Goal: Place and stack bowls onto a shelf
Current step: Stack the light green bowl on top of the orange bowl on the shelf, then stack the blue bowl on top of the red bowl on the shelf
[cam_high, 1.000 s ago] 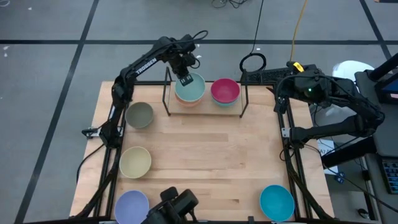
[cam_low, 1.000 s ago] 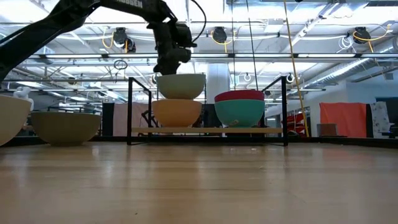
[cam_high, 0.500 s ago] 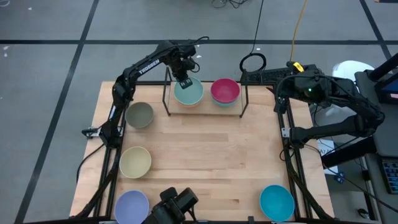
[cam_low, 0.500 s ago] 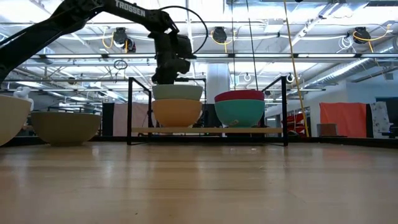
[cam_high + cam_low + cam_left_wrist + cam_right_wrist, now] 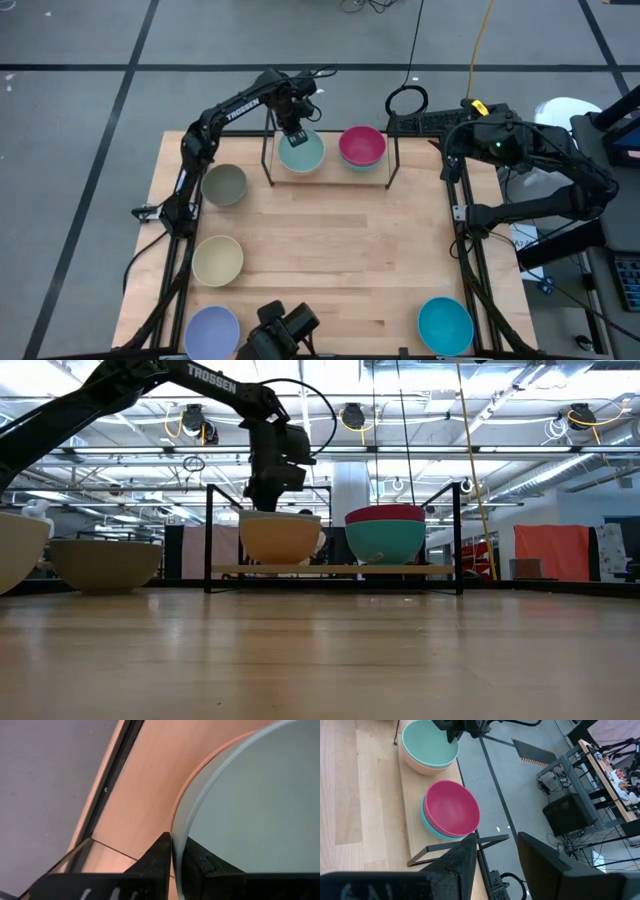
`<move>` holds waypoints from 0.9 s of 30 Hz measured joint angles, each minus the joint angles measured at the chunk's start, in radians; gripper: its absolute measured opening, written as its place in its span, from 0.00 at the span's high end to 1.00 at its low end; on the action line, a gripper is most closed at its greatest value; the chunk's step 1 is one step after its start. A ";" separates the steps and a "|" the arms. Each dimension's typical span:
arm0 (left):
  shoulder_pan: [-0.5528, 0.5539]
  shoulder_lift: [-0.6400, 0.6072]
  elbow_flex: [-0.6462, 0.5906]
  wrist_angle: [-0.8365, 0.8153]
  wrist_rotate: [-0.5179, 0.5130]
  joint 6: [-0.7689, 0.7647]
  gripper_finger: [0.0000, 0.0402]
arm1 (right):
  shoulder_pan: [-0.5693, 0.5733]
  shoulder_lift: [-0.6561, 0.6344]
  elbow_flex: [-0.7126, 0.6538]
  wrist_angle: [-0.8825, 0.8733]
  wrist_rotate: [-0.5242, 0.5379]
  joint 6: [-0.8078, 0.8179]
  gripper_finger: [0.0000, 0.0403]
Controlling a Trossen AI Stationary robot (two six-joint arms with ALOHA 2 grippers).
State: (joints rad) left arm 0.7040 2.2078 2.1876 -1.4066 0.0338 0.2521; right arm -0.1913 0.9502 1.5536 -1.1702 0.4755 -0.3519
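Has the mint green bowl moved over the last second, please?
Yes. The mint green bowl has come down against the shelf posts, from above the orange bowl to nested inside it.

A lab hall: ceiling trusses (image 5: 520,420), taped floor (image 5: 80,60), equipment racks (image 5: 580,800).

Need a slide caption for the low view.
Left gripper seats mint green bowl into orange bowl on black-rod shelf.

Mint bowl (image 5: 301,153) nested in orange bowl (image 5: 280,538), seemingly seated, on shelf (image 5: 335,570).
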 joint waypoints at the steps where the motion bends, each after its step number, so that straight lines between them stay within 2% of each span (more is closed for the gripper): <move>1: -0.002 0.000 0.000 0.003 -0.009 0.012 0.91 | 0.000 0.000 0.000 0.000 0.000 0.000 0.67; 10: -0.022 0.000 0.000 0.013 -0.085 0.014 0.91 | 0.000 0.000 0.000 0.026 0.000 0.000 0.67; 27: -0.054 -0.109 0.012 0.004 -0.110 -0.004 0.91 | 0.000 0.000 0.000 0.040 0.000 0.000 0.67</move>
State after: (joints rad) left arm 0.6499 2.0991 2.1994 -1.4029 -0.0759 0.2481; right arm -0.1909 0.9504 1.5536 -1.1301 0.4755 -0.3519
